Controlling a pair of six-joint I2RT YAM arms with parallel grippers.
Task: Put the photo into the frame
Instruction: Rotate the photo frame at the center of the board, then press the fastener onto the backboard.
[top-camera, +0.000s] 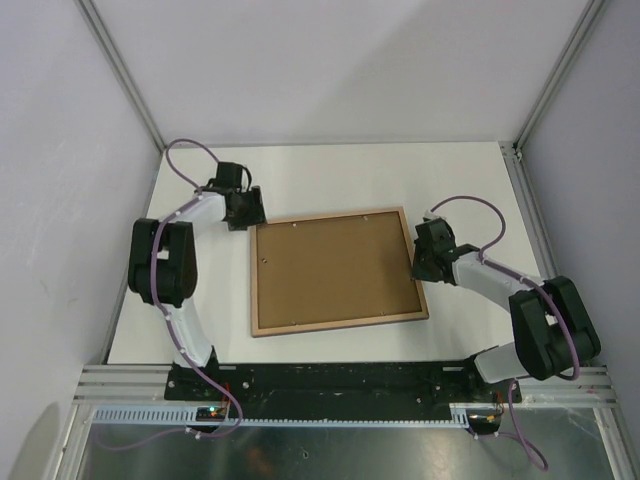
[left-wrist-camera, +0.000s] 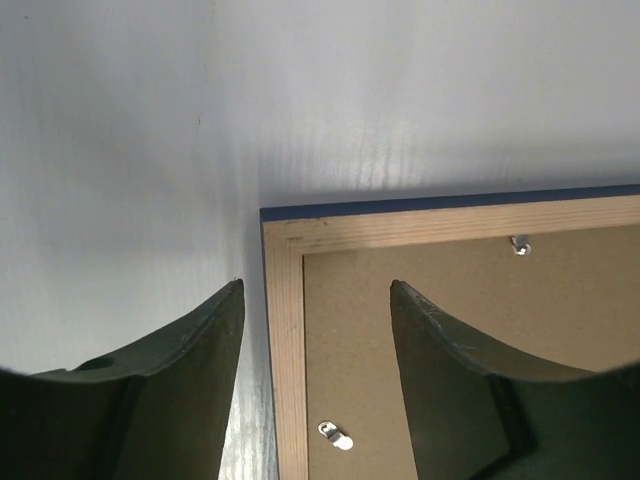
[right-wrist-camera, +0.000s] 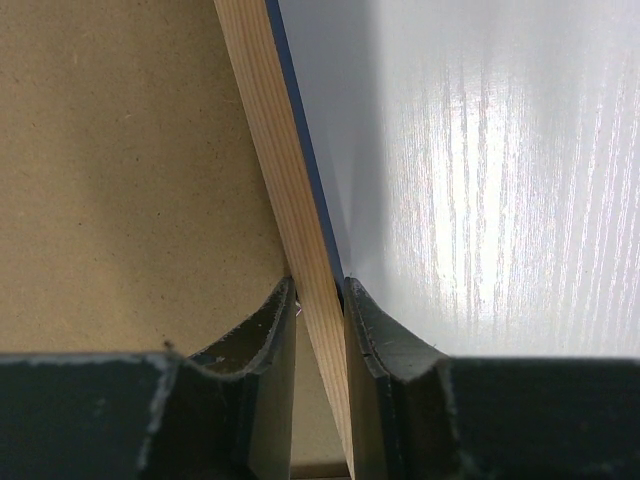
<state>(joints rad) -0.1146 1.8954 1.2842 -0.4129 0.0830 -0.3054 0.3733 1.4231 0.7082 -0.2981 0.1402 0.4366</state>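
The frame (top-camera: 335, 325) lies face down in the middle of the white table, its light wood back up and a brown backing board (top-camera: 335, 270) filling it. The photo is hidden. At the frame's far left corner my left gripper (top-camera: 245, 212) is open. In the left wrist view, its gripper (left-wrist-camera: 316, 285) straddles the left rail (left-wrist-camera: 285, 340) without touching, one finger over the table, the other over the board (left-wrist-camera: 480, 300). My right gripper (top-camera: 425, 262) is at the right side; the right wrist view shows this gripper (right-wrist-camera: 319, 282) shut on the wood rail (right-wrist-camera: 270, 150), whose navy edge faces the table.
Small metal turn clips (left-wrist-camera: 336, 435) (left-wrist-camera: 519, 244) sit on the backing board near the rails. White walls and aluminium posts close in the table on three sides. Both arm bases stand on the black rail (top-camera: 330, 380) at the near edge.
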